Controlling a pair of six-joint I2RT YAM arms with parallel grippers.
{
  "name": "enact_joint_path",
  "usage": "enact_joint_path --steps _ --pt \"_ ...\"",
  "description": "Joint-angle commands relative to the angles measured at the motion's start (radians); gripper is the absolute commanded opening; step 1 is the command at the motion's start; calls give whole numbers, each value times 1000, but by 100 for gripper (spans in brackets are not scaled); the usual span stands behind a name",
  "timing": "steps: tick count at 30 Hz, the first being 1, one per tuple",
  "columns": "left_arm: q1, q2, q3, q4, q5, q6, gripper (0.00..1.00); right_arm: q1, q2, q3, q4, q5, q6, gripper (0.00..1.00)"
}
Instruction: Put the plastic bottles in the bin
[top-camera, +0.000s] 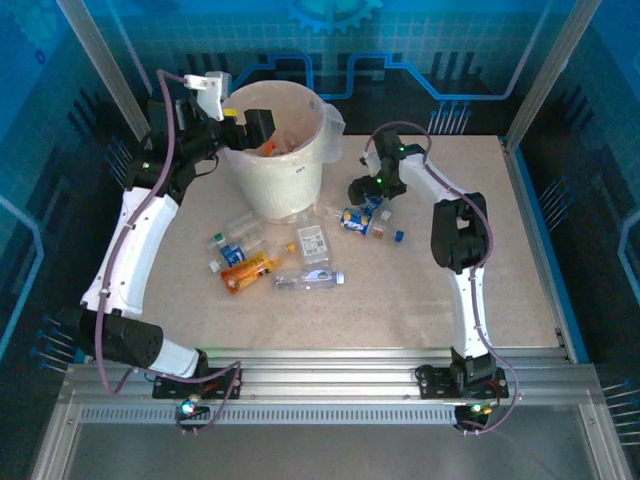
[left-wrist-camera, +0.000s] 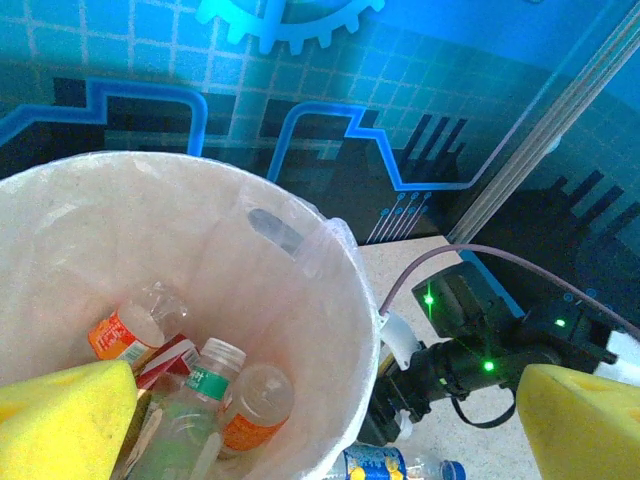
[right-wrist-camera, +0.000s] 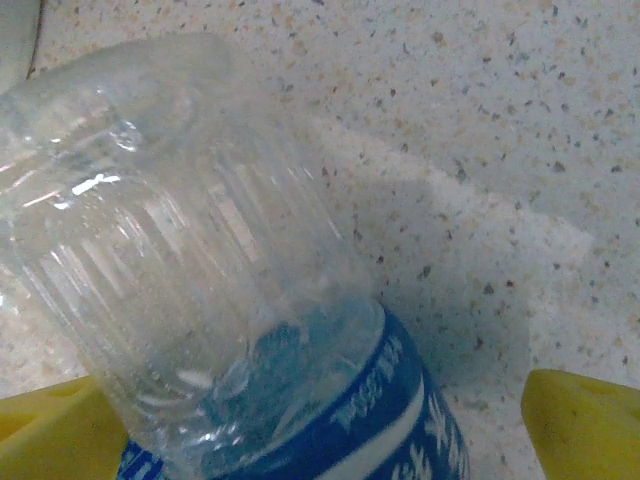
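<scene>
Pads spread wide, the left tool (left-wrist-camera: 325, 425) hangs over the lined bin (left-wrist-camera: 100, 220), where orange-labelled plastic bottles (left-wrist-camera: 250, 405) lie heaped; the right arm (left-wrist-camera: 480, 340) sits just beyond the rim

**One bin (top-camera: 270, 190), about eleven plastic bottles (top-camera: 250, 270)**

One white lined bin stands on the single table (top-camera: 500, 260). About seven plastic bottles lie on the tabletop. Four more show inside the bin. Crushed, overlapping ones make the count uncertain.
</scene>
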Motion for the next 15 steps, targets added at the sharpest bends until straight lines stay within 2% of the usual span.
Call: enact_joint_path --steps 1,11,15 --pt "4 -25 -22 33 14 -8 99 0 43 37 -31 6 23 100" --pt "3 -23 -35 44 12 -19 99 -14 71 37 -21 38 79 90" --pt "4 -19 -42 52 14 -28 99 -22 69 15 -20 47 93 89"
